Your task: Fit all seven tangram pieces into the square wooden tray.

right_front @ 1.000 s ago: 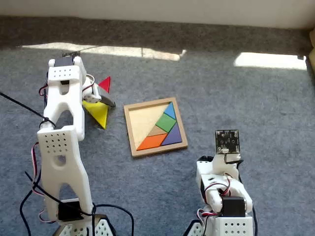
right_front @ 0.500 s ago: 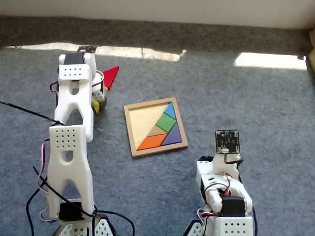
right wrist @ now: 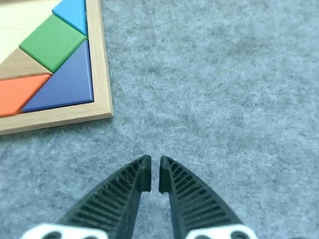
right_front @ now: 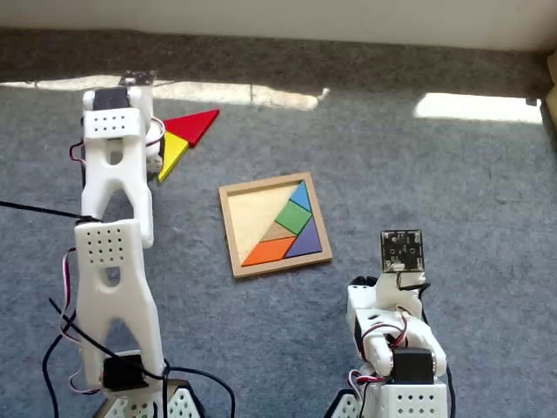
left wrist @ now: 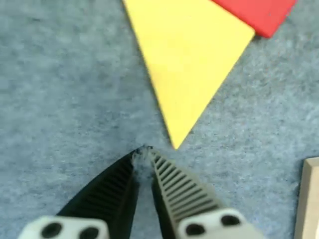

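Near the middle of the grey carpet (right_front: 435, 174): square wooden tray (right_front: 251, 213), lying flat, turned slightly askew. Holds five flat pieces, all packed against the side nearer the right arm: light blue triangle (right_front: 300, 196) at the far corner, green square (right_front: 294, 218) touching it, small tan triangle (right_front: 277, 232) beside the green, orange parallelogram (right_front: 268, 251) along the near rim, purple-blue triangle (right_front: 305, 244) in the near corner. Leaves the other half as bare wood. Well apart from the tray, off toward the far left: large yellow triangle (right_front: 171, 152) and large red triangle (right_front: 193, 124), flat on the carpet, edges touching, the red one farther from the arms' bases. White left arm (right_front: 113, 174) stretched out over that spot, partly covering the yellow piece in the high view. Left gripper (left wrist: 144, 152) low over the carpet, just short of the yellow triangle's pointed corner, jaws together, tips all but touching, gripping nothing. Right gripper (right wrist: 151, 174) over bare carpet near the tray's near corner, jaws drawn close with a thin slit between, gripping nothing. Right arm (right_front: 396, 340) folded back over its base, apart from the tray
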